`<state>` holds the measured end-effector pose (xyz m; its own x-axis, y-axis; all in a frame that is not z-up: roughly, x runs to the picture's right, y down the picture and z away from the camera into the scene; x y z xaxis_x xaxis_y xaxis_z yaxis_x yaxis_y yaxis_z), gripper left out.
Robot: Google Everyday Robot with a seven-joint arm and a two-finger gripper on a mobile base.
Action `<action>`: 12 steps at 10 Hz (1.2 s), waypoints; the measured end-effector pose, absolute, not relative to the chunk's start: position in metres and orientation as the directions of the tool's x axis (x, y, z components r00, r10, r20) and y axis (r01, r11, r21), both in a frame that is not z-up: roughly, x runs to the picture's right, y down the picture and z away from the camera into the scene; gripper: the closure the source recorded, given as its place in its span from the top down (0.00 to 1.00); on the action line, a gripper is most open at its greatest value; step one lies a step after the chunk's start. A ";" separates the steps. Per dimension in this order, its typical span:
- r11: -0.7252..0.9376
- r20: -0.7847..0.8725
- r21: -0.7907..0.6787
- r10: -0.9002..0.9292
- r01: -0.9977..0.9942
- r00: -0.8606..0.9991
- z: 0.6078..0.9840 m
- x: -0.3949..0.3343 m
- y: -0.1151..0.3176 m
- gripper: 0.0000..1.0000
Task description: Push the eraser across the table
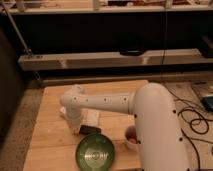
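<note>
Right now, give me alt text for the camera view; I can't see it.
The white arm reaches left over the table, its gripper down beside the black eraser. A green bowl sits near the front edge.

The pincer (pixel 79 129) sits low at the end of the white arm (pixel 102 102), just left of the eraser (pixel 90 130), and the wrist is above its fingertips. The eraser shows as a dark block; the green bowl (pixel 96 153) hides its near edge. The arm crosses the white folded pad (pixel 92 118), leaving part of it visible. The bulky arm housing (pixel 157 132) covers the right side of the tabletop (pixel 50 135) and half of a small red-and-white object (pixel 131 138), too blurred to identify. The bottom edge cuts off the tabletop's front.
</note>
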<state>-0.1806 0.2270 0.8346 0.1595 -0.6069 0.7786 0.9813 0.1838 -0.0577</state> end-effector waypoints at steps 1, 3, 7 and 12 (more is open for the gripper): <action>0.186 0.774 -0.062 -0.611 0.981 0.165 0.835 -0.178 0.227 0.01; 0.198 0.771 -0.093 -0.606 0.976 0.197 0.833 -0.157 0.228 0.01; 0.211 0.763 -0.146 -0.598 0.966 0.246 0.833 -0.121 0.231 0.01; 0.242 0.755 -0.196 -0.581 0.950 0.303 0.828 -0.098 0.236 0.01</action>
